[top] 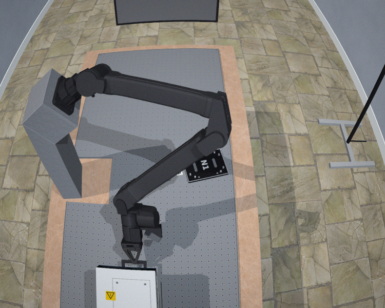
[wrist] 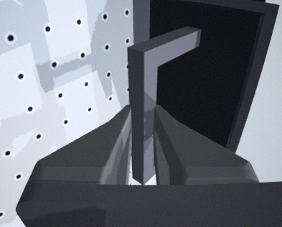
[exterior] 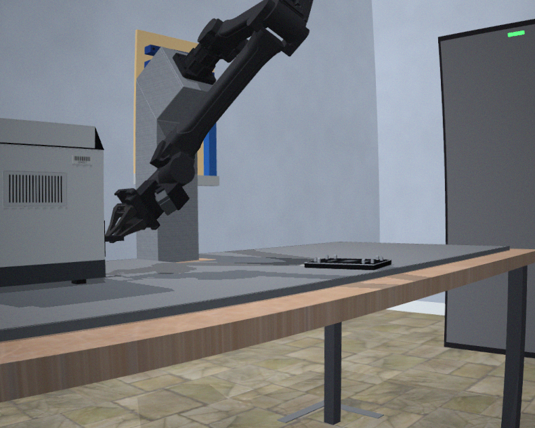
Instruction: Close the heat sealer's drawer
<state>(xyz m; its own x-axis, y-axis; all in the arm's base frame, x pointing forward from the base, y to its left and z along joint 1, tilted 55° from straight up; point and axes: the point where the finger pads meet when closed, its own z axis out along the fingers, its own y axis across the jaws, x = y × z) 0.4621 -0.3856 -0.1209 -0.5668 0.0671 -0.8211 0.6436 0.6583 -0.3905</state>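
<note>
The white heat sealer (top: 131,291) (exterior: 37,230) (wrist: 273,108) stands upright at the bottom of the top view and at the left of the exterior view. Its drawer's black front (wrist: 201,90) looks close to the sealer's face; whether it is fully in I cannot tell. My gripper (top: 134,261) (exterior: 109,239) (wrist: 142,114) is shut on the drawer's handle (top: 141,262) (wrist: 151,79), with one finger on each side of the bar. The sealer's light, the plate, the seal sheet and the sealing frame are hidden.
A black fixture marked N1 (top: 202,174) (exterior: 346,265) lies on the table beneath my arm, well away from the sealer. The grey arm pedestal (top: 55,165) (exterior: 178,221) stands on one side. The table's wooden edge (top: 247,232) (exterior: 259,319) runs along the other side.
</note>
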